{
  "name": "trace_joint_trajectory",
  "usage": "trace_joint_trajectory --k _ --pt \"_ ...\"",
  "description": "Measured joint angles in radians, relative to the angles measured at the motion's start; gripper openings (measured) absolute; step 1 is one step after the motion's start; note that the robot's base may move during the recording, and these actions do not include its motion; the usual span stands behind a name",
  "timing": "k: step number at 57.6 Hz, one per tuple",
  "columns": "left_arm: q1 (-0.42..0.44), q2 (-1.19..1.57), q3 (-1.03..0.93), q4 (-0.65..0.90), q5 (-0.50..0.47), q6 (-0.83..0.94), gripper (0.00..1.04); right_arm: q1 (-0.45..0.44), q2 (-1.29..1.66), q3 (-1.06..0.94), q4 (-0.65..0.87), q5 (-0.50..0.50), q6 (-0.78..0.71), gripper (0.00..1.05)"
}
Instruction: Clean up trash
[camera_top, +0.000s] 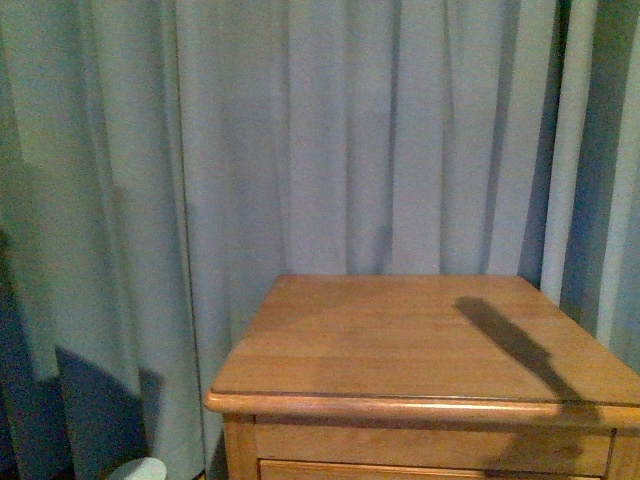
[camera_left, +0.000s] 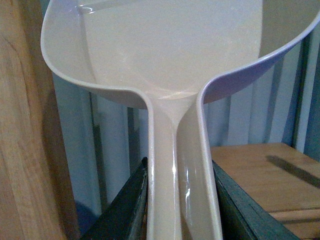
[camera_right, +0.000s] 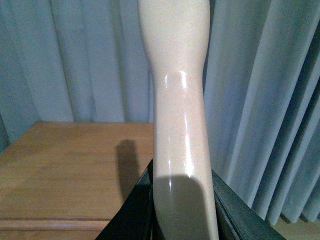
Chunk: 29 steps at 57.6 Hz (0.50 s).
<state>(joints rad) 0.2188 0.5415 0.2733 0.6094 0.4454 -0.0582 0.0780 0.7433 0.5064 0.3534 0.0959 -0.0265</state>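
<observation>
Jaws first: on the left gripper (camera_left: 180, 212), clamped from both sides on the handle of a pale mauve plastic dustpan (camera_left: 170, 45), pan raised away from the wrist, hollow side towards the camera. On the right gripper (camera_right: 182, 217), likewise clamped, on a glossy cream handle (camera_right: 177, 100) widening upward and running out of the picture; cannot name the tool at its far end.

As to progress, judging only from this: both tools gripped, so that much done. No sweeping under way, neither tool down at the wooden worktop (camera_top: 420, 340). Nothing lying in the visible part of the pan's hollow, so no load to tip out. Either the paper not yet reached, or already disposed of; cannot settle which.

As to the trash: not to be found in any view. No crumpled white paper on the worktop, none in the pan, none near either handle. Cannot say where it lies, then, nor describe its look.

Otherwise only a long slanted shadow (camera_top: 510, 340) across the wood, a drawer front (camera_top: 430, 450) below, a grey-blue curtain (camera_top: 300, 130) behind, and a small pale rounded thing (camera_top: 135, 468) low beside the cabinet, too cut off to name.
</observation>
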Motion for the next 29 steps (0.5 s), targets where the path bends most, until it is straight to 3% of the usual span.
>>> trace_joint_trajectory --k 29 --pt "-0.003 -0.001 0.0 0.0 -0.001 0.0 0.29 0.006 -0.018 -0.008 0.006 0.033 0.0 0.2"
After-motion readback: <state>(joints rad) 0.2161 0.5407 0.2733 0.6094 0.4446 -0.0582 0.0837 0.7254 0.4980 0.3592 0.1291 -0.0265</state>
